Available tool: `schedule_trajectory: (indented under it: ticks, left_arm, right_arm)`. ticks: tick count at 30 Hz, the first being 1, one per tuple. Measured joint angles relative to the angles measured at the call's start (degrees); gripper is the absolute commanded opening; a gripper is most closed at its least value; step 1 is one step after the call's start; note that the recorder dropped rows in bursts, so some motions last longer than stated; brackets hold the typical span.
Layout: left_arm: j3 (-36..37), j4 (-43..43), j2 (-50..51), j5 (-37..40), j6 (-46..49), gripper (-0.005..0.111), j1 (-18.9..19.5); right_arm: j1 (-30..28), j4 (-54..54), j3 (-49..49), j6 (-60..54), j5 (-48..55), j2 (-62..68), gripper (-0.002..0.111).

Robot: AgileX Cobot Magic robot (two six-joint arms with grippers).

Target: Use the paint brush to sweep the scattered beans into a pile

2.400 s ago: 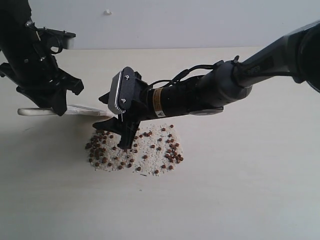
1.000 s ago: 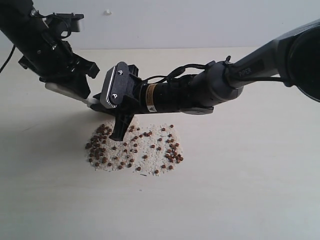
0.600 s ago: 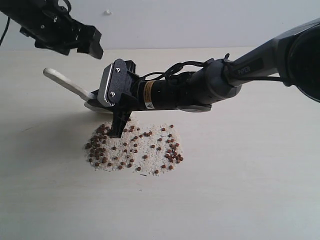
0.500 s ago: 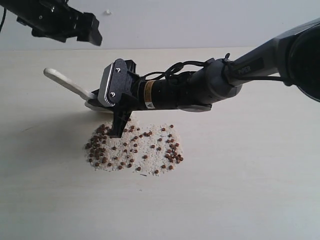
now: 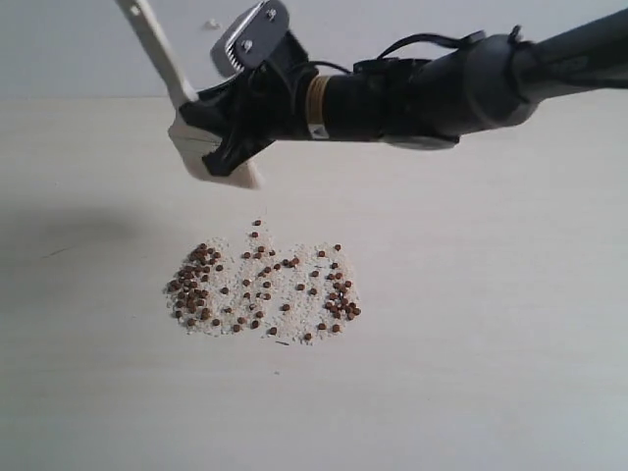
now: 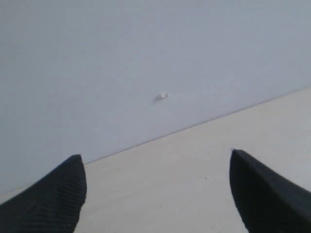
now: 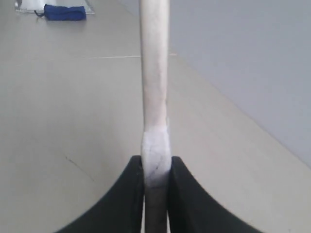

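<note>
The paint brush (image 5: pixel 167 64) hangs in the air above the table, handle slanting up and to the left, cream bristles (image 5: pixel 243 178) pointing down. My right gripper (image 5: pixel 224 147) is shut on it near the ferrule. In the right wrist view the brush (image 7: pixel 154 77) stands edge-on, clamped in the right gripper (image 7: pixel 156 170). The beans (image 5: pixel 263 289), reddish-brown among pale crumbs, lie in a loose patch on the table below the bristles, apart from them. My left gripper (image 6: pixel 155 194) is open and empty, facing the wall; it is outside the exterior view.
The pale table (image 5: pixel 471 343) meets a grey wall (image 5: pixel 392 29) at the back. A small white mark (image 5: pixel 211 24) sits on the wall. A blue object (image 7: pixel 64 11) lies far off in the right wrist view.
My right gripper has lifted the brush off the table and now holds it above the beans. The left arm let go of the handle and withdrew out of the exterior view.
</note>
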Motion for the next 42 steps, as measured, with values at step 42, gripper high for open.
schedule_trajectory:
  ticks: [42]
  left_arm:
    - [16.9,-73.82,13.19,43.87,79.43,0.075,2.25]
  right_arm:
    - [-15.8,-26.59,0.0,41.07,-30.8,-1.74,0.0]
